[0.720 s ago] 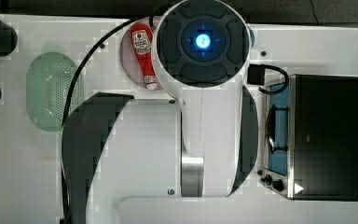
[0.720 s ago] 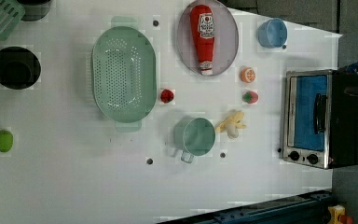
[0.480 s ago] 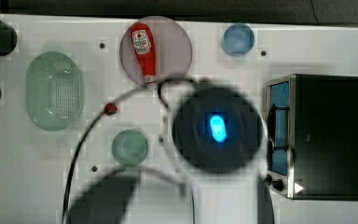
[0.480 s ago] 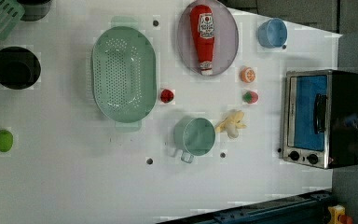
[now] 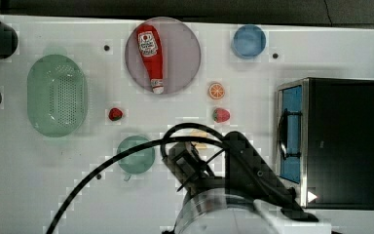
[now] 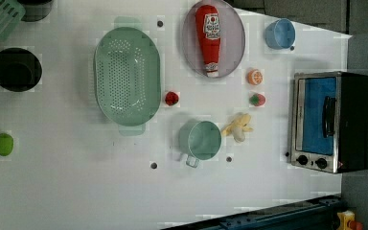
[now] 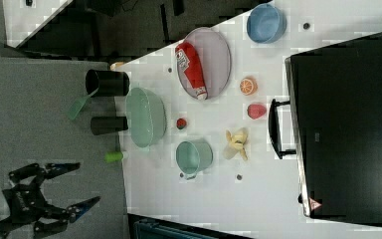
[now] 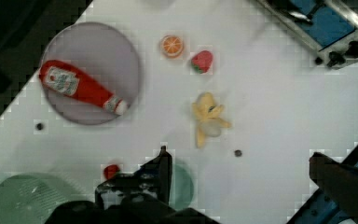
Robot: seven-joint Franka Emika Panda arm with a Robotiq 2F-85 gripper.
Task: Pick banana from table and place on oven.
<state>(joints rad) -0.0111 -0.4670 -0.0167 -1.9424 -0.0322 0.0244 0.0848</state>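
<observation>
The banana (image 6: 238, 128) is a peeled yellow toy lying on the white table (image 6: 76, 191), between the green mug (image 6: 201, 140) and the oven (image 6: 333, 122). The right view shows the banana (image 7: 236, 142) just off the oven's handle side. The oven (image 5: 343, 141) has a black top and a blue glass door. My arm (image 5: 224, 195) covers most of the banana (image 5: 199, 134) in the top view. In the wrist view my gripper (image 8: 239, 155) hangs open above the table, its fingers (image 8: 164, 163) far apart, with the banana (image 8: 208, 119) beyond them and nothing held.
A ketchup bottle (image 6: 209, 38) lies on a grey plate (image 6: 235, 48). Around the banana are an orange half (image 6: 254, 76), a strawberry (image 6: 257, 99) and a second strawberry (image 6: 172, 98). A green colander (image 6: 127, 76), blue cup (image 6: 279, 33) and black bowl (image 6: 16, 69) stand farther off.
In the top view my arm has swung from the table's far middle down toward the top view's bottom, uncovering the plate and cup. The objects on the table have not moved.
</observation>
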